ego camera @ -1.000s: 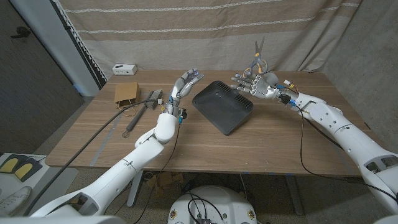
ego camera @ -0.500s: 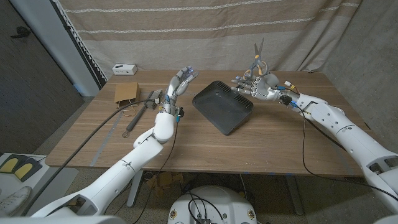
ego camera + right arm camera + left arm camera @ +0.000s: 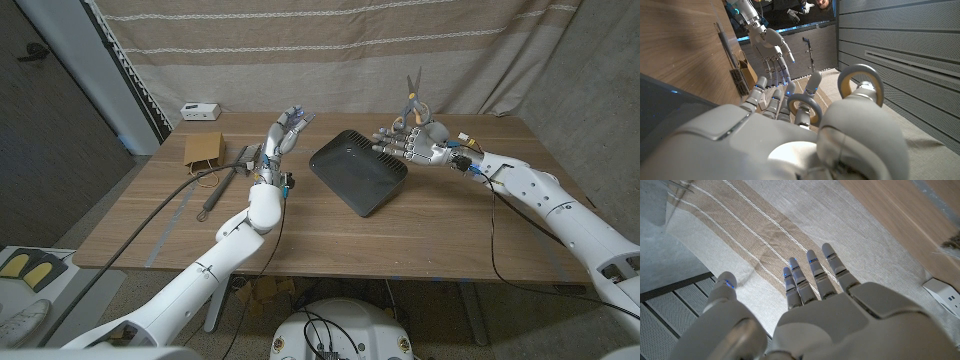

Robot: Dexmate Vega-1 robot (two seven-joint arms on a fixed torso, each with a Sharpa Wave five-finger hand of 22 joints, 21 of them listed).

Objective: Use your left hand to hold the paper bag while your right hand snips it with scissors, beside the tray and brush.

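Two hands hover above the worktop (image 3: pixel 330 225): the left hand (image 3: pixel 283 133) spread and holding nothing, the right hand (image 3: pixel 412 138) gripping upright scissors (image 3: pixel 412 96). Right wrist view reveals fingers through the scissors' loops. The paper bag (image 3: pixel 203 149) lies by the brush (image 3: pixel 222 186), left of the tray (image 3: pixel 358 170).

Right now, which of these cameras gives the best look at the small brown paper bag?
The head view: the small brown paper bag lies whole on the table's far left, untouched. The right wrist view catches it small and distant beside the brush. In the left wrist view I cannot make it out.
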